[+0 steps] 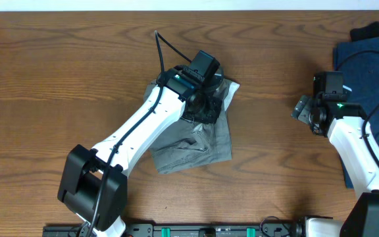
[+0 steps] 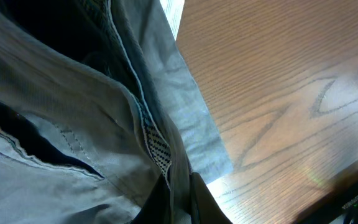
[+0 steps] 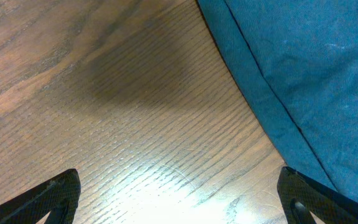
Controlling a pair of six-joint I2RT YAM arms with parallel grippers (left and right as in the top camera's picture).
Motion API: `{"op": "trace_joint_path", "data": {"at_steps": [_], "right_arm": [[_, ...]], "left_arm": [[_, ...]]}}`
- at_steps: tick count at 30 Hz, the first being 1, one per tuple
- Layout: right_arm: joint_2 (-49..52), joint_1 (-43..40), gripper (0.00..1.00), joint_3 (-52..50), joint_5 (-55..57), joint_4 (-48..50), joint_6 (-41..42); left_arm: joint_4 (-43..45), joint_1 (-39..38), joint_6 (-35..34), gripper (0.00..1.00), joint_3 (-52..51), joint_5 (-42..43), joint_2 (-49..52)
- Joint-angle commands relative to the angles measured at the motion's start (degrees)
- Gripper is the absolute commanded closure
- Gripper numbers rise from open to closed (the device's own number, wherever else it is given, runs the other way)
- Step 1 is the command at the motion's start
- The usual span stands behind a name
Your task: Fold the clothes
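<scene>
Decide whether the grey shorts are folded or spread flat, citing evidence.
Partly folded: the shorts lie in a compact, layered heap under the left gripper, fabric overlapping.

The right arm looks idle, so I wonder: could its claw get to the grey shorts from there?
Probably yes. Only bare table lies between the right claw and the shorts, and it stands open. The left arm covers the shorts' top, but their near edge lies uncovered.

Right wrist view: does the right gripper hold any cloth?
No, the right gripper is open above the table, with the dark blue garment beside it.
</scene>
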Motion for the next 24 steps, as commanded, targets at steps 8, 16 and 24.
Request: {"op": "trace_joint_path", "data": {"at_steps": [8, 16, 24], "right_arm": [[-0.37, -0.15, 0.01, 0.79, 0.96, -0.07, -0.42], [-0.37, -0.15, 0.01, 0.79, 0.96, -0.07, -0.42], [-0.37, -0.15, 0.01, 0.79, 0.96, -0.07, -0.42]], "left_arm": [[0.96, -0.22, -0.37, 0.94, 0.02, 1.20, 2.56], [0.90, -0.04, -0.35, 0.30, 0.22, 1.22, 2.49], [0.72, 1.46, -0.33, 0.38, 0.37, 0.79, -1.84]]}}
